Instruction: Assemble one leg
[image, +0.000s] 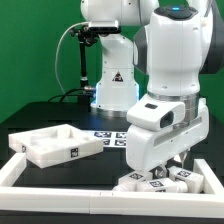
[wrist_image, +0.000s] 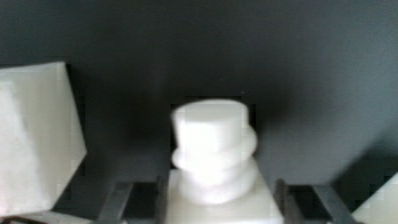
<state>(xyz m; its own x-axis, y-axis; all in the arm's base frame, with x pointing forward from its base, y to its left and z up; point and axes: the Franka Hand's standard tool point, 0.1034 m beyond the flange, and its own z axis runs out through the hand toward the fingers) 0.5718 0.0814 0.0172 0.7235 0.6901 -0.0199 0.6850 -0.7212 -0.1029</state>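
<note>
A white leg (wrist_image: 214, 145), a stubby round post with a wider base, stands between my gripper's (wrist_image: 217, 205) two dark fingers (wrist_image: 135, 200), which are closing on its base on both sides. In the exterior view my gripper (image: 170, 166) is low over the table at the exterior view's right, among several loose white legs (image: 186, 180). The lower end of the leg between the fingers is hidden by the hand there. The white square tabletop (image: 55, 148) lies at the exterior view's left.
A white rail (image: 60, 192) runs along the table's front and left edge. The marker board (image: 110, 134) lies behind the gripper, before the arm's base (image: 112, 85). Dark table surface (wrist_image: 267, 60) lies beyond the leg.
</note>
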